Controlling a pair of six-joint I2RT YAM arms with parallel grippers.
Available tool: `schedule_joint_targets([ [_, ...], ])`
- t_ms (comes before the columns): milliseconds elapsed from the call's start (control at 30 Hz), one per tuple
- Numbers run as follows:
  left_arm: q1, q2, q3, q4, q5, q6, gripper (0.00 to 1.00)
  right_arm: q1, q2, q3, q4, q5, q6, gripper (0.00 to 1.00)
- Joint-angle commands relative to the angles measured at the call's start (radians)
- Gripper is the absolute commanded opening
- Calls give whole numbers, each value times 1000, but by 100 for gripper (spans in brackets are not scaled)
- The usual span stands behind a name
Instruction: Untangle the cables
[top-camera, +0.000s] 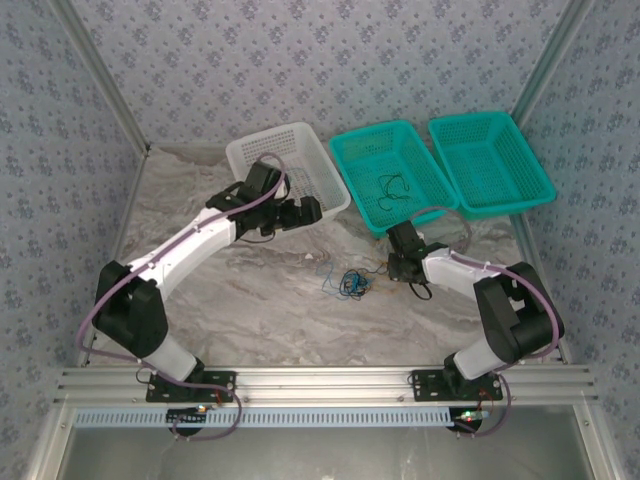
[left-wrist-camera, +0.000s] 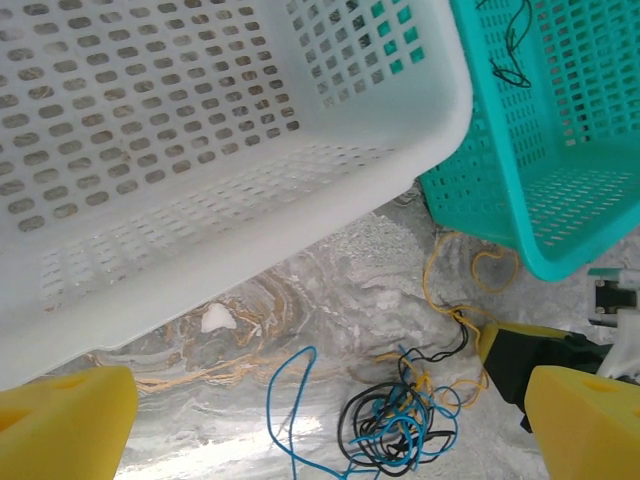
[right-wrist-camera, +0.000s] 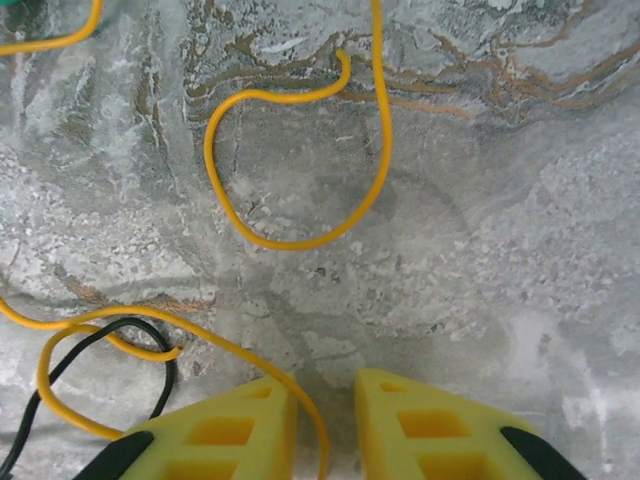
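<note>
The cables lie on the marbled table as a small tangle of blue, black and yellow wire between the arms. In the left wrist view the tangle sits low in the picture, and one blue strand loops out to its left. My left gripper hovers wide open by the white basket's front edge, holding nothing. My right gripper is down at the table just right of the tangle. Its jaws stand a narrow gap apart, and a yellow cable runs between them along the left finger. A black strand curls beside that finger.
A white basket stands at the back behind the left gripper. A teal basket beside it holds a black wire. Another teal basket stands at the far right. Patterned walls close in the table.
</note>
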Motion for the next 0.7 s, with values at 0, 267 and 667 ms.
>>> schedule_joint_targets([
  [0, -11, -1, 49, -37, 26, 37, 99, 15, 6, -20, 0, 34, 20, 18],
  [267, -28, -3, 24, 2, 30, 55, 100, 73, -97, -22, -29, 125, -6, 0],
  [667, -124, -27, -46, 164, 35, 210, 99, 96, -408, -96, 25, 299, -24, 0],
])
